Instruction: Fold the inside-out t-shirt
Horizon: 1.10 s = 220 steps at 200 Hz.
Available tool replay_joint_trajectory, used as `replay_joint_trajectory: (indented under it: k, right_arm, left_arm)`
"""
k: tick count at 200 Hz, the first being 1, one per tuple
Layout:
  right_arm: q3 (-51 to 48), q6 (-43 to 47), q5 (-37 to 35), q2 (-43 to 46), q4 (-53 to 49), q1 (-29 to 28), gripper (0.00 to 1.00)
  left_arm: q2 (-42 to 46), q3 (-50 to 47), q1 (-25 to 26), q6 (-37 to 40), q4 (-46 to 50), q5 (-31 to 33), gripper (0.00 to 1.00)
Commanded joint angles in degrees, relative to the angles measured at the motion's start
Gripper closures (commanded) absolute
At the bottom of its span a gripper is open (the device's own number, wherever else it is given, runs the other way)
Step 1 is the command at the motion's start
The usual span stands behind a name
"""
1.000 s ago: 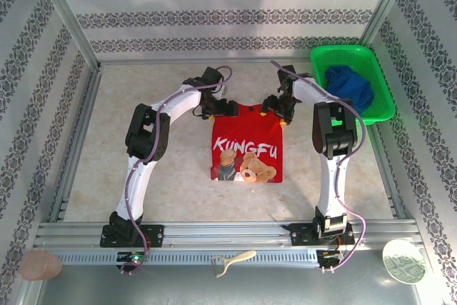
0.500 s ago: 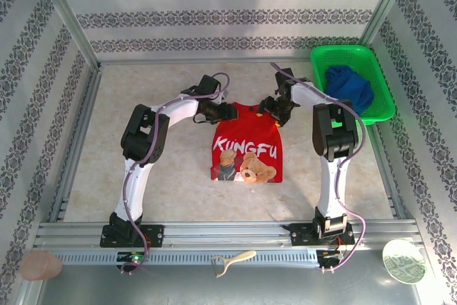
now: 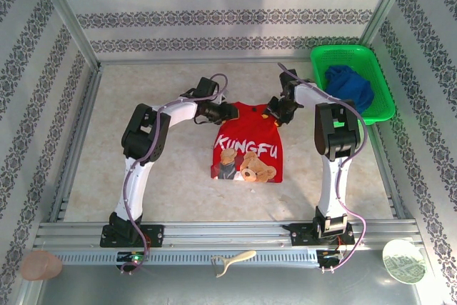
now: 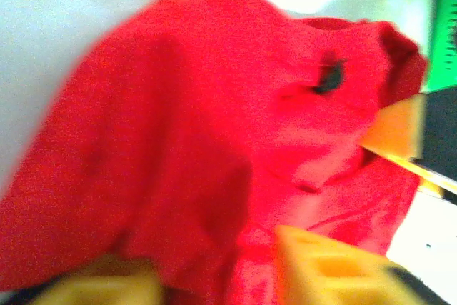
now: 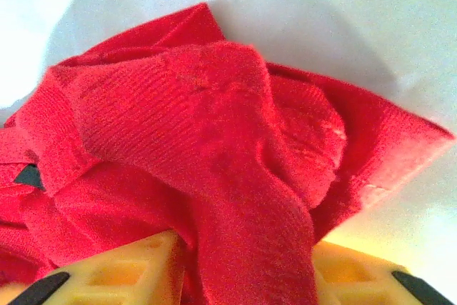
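The inside-out t-shirt (image 3: 246, 144) lies in the middle of the table, bright red, with white lettering and a bear print facing up. My left gripper (image 3: 227, 112) is at its far left corner and my right gripper (image 3: 275, 114) at its far right corner. In the left wrist view, red cloth (image 4: 186, 126) bunches between the yellow fingers (image 4: 328, 269) of the left gripper (image 4: 214, 280). In the right wrist view, a thick fold of the shirt (image 5: 214, 126) is pinched between the right gripper's (image 5: 243, 276) yellow fingers (image 5: 121, 273). The right gripper's yellow fingertip (image 4: 400, 130) also shows in the left wrist view.
A green basket (image 3: 378, 108) at the back right holds a dark blue garment (image 3: 350, 85). Patterned walls and metal rails (image 3: 78, 141) enclose the table. On the front ledge lie a pale tool (image 3: 233, 258), a pinkish disc (image 3: 39, 266) and a round plate (image 3: 403, 261).
Both grippers have dropped onto the shirt's far edge and closed from wide open onto the cloth. The shirt's far corners are now gathered in the fingers.
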State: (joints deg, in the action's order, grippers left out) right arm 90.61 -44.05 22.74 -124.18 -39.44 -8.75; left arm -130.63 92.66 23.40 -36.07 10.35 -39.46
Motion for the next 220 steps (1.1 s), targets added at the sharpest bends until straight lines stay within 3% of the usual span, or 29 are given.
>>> replay_joint_trajectory:
  k: [1, 7, 17, 29, 92, 139, 174, 220]
  right_arm:
    - [-1.39, -3.30, 5.47, -5.44, 7.12, -1.97, 0.75]
    - [-1.61, -3.78, 5.84, -5.55, 7.76, -1.93, 0.85]
    - [-2.19, -4.18, 6.33, -5.44, 9.05, -1.84, 1.00]
    - [-3.37, -4.36, 7.07, -4.45, 10.92, -1.47, 1.00]
    - [-14.14, -7.09, 9.88, 9.41, 19.26, 0.43, 1.00]
    - [-11.15, -8.32, 10.47, 8.79, 20.16, -0.21, 1.00]
    - [2.93, -9.12, 12.19, 0.75, 17.33, -0.04, 1.00]
    - [30.58, -9.26, 15.11, -5.93, 13.13, 0.62, 1.00]
  left_arm:
    - [-4.13, -0.79, 0.85, -0.27, -1.44, 0.97, 0.49]
    - [-4.67, -0.44, 0.84, -0.46, -1.55, 0.36, 0.53]
    - [-5.43, -0.11, 0.84, -0.70, -2.16, -0.39, 0.73]
    - [-5.48, -0.73, 0.68, -1.27, -4.07, -1.12, 1.00]
    - [8.65, -13.67, -3.13, -7.92, -16.64, 1.75, 1.00]
    - [7.86, -12.54, -4.52, -9.16, -17.91, 2.00, 1.00]
    - [3.08, -2.29, -6.89, -9.28, -15.91, 1.76, 1.00]
    - [-1.05, 23.22, -8.89, -7.90, -7.24, 1.51, 1.00]
